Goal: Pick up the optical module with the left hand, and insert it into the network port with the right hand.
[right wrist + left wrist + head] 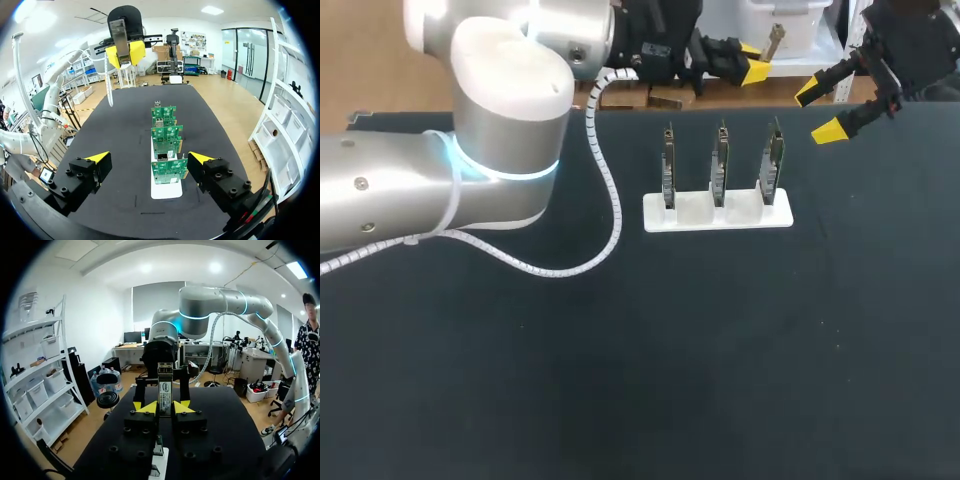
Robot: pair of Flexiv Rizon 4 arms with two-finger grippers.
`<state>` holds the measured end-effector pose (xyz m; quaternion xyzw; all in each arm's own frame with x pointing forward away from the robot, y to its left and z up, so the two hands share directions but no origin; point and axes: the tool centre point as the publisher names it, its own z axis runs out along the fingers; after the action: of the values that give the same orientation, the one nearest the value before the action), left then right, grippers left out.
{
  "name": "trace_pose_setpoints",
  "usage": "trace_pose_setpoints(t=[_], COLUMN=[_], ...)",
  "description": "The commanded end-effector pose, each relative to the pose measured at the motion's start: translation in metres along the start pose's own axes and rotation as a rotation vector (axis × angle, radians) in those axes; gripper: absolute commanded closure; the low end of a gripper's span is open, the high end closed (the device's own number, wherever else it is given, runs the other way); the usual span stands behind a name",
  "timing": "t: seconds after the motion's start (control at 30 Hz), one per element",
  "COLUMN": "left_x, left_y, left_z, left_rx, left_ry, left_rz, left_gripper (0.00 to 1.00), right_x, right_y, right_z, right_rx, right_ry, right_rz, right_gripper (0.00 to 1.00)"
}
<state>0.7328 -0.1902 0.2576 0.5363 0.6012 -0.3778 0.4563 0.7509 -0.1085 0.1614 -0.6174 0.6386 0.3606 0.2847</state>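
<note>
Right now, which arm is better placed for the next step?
Right. The left gripper holds the optical module; the right gripper, open and empty, hangs near it and could probably take it.

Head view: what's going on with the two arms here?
The left gripper is shut on the optical module and holds it upright in the air at the far side of the table. The right gripper is open and empty, raised near the white holder, which carries three green boards standing in a row. The module has not been passed to the right gripper, and it has not been inserted yet.
</note>
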Motion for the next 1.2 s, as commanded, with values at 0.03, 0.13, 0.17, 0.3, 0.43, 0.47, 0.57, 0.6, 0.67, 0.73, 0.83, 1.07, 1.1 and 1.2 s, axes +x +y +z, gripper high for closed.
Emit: trace_pose_setpoints(t=[0.03,0.13,0.17,0.3,0.43,0.47,0.57,0.6,0.67,0.73,0.83,1.07,1.1,1.2], left_x=[-0.001,0.0,0.0,0.007,0.016,0.02,0.027,0.03,0.036,0.043,0.052,0.047,0.046,0.044], left_y=[0.011,0.016,0.018,0.02,0.017,0.016,0.013,0.012,0.011,0.011,0.007,0.004,0.004,0.002], left_z=[0.023,0.035,0.038,0.047,0.05,0.048,0.046,0.046,0.045,0.046,0.052,0.066,0.067,0.072], left_rx=[0.007,-0.004,0.002,0.023,0.029,0.025,0.018,0.016,0.01,-0.012,-0.01,0.013,0.018,0.04], left_ry=[-0.03,-0.046,-0.058,-0.066,-0.058,-0.07,-0.063,-0.061,-0.055,-0.03,-0.07,-0.129,-0.131,-0.134], left_rz=[0.041,0.079,0.071,0.047,0.011,-0.013,-0.032,-0.039,-0.051,-0.04,-0.079,-0.075,-0.073,-0.054], left_gripper=[1.0,1.0,1.0,1.0,1.0,1.0,1.0,1.0,1.0,1.0,1.0,1.0,1.0,1.0], right_x=[0.001,0.001,0.001,0.001,0.001,0.001,0.001,0.001,0.001,0.001,0.001,0.001,0.001,0.001], right_y=[0.0,0.0,0.0,0.0,0.0,0.0,0.0,0.0,0.0,0.0,0.0,0.0,0.0,0.0], right_z=[0.0,0.0,0.0,0.0,0.0,0.0,0.0,0.0,0.0,0.0,0.0,0.0,0.0,0.0], right_rx=[0.0,0.0,0.0,0.0,0.0,0.0,0.0,0.0,0.0,0.0,0.0,0.0,0.0,0.0], right_ry=[-0.002,-0.002,-0.002,-0.002,-0.002,-0.002,-0.002,-0.002,-0.002,-0.002,-0.002,-0.002,-0.002,-0.002], right_rz=[-0.003,-0.003,-0.003,-0.003,-0.003,-0.003,-0.003,-0.003,-0.003,-0.003,-0.003,-0.003,-0.003,-0.003], right_gripper=[0.0,0.0,0.0,0.0,0.0,0.0,0.0,0.0,0.0,0.0,0.0,0.0,0.0,0.0])
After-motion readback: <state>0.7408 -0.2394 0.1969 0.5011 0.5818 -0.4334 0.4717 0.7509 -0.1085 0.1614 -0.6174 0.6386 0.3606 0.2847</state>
